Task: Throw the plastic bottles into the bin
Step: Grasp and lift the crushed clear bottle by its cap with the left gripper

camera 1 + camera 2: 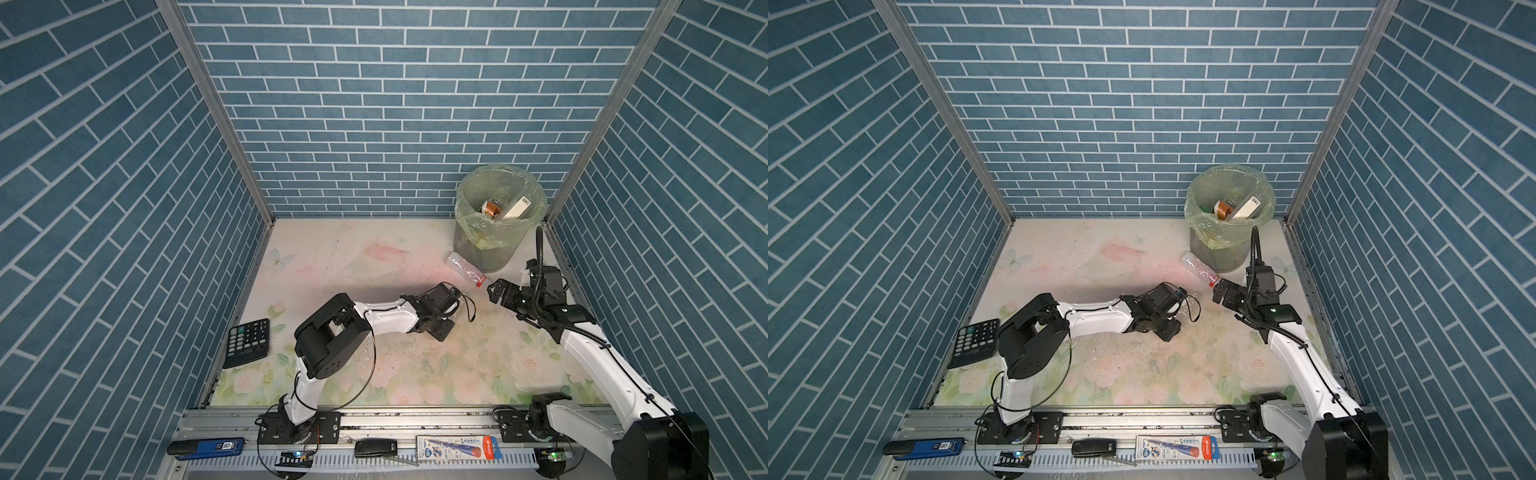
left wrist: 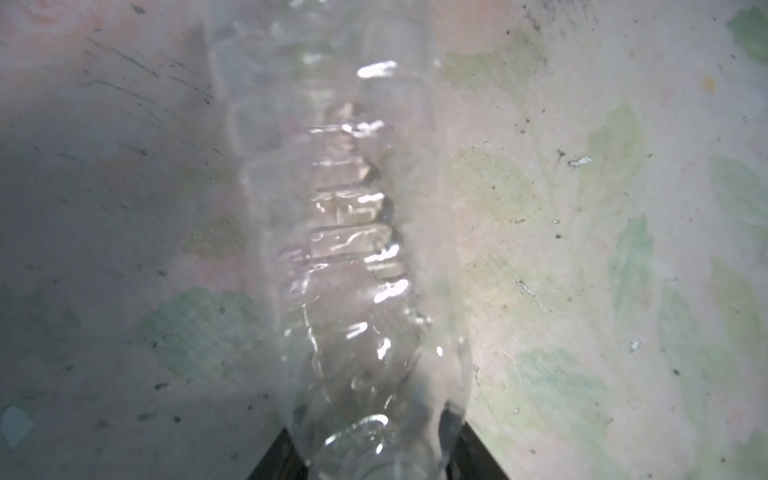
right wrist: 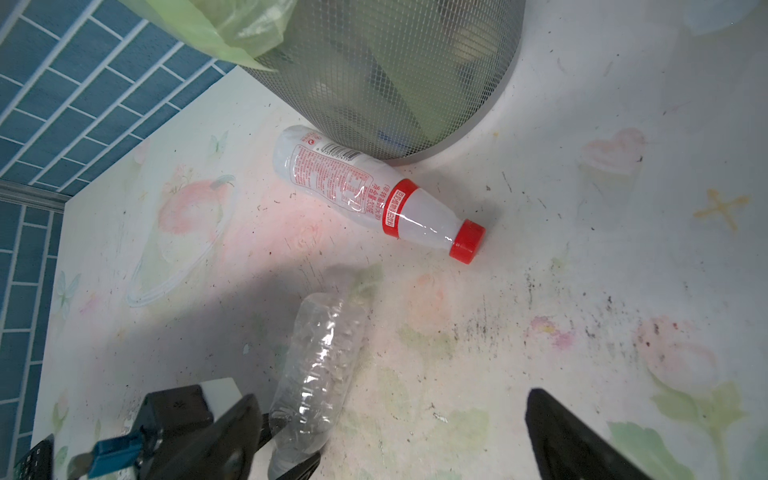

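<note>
Blue, white-jointed brick-patterned walls point(image 1: 374, 104) stand left, far and right, meeting at grey metal corner posts point(image 1: 217, 108). The pale floral-print worktop point(image 1: 332, 249) is scuffed.

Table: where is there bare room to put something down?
Bare: the far left of the table, between back wall and left arm; also the near middle, between that arm and the right arm. Crowded: before the bin, with the red-capped bottle, clear bottle and right gripper.

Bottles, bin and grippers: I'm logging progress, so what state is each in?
Bin, upright, bag-lined, partly filled.
Red-capped bottle, lying on the table by the bin, capped.
Crumpled clear bottle, lying on the table, gripped at one end.
Left gripper, shut on the crumpled clear bottle.
Right gripper, open, empty.
</note>
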{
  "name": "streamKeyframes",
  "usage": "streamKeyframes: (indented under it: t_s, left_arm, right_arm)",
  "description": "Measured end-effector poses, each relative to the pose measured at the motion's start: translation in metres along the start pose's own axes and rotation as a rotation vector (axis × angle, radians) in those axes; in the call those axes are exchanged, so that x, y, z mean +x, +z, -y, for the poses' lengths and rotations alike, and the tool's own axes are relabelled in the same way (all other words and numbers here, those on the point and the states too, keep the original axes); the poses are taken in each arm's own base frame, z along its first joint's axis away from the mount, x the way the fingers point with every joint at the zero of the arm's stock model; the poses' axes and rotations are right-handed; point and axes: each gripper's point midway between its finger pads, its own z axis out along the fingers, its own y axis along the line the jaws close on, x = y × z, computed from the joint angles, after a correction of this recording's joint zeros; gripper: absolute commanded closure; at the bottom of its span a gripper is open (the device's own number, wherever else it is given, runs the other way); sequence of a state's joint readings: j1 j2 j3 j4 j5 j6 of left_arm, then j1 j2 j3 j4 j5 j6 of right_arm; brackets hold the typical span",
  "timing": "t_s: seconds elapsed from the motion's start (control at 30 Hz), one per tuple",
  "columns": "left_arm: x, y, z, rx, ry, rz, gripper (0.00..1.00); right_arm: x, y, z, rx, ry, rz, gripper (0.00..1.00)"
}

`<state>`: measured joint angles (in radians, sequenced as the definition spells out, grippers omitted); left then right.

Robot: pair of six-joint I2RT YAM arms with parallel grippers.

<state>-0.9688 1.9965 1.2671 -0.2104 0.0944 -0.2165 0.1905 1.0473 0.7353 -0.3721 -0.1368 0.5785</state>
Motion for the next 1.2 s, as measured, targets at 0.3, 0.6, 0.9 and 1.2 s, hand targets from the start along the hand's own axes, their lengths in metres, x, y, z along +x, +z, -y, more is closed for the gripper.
streamKeyframes:
  t_s: [0.3,0.6,0.9,1.2]
  left_arm:
    - [-0.001,0.001,0.0,0.003,-0.011,0.013,0.54]
    - [-0.014,-0.021,0.001,0.012,-0.022,0.084,0.59]
    - [-0.029,-0.034,-0.001,0.022,-0.032,0.144,0.58]
    - [-0.013,-0.028,-0.003,0.024,-0.042,0.105,0.52]
  right_arm:
    - [0.007,0.004,0.001,-0.019,0.024,-0.017,0.01]
    - [0.005,0.006,-0.005,-0.068,0.068,-0.009,0.01]
    - [0.005,0.012,-0.009,-0.098,0.105,-0.019,0.01]
    - [0.007,0.013,-0.007,-0.1,0.108,-0.021,0.01]
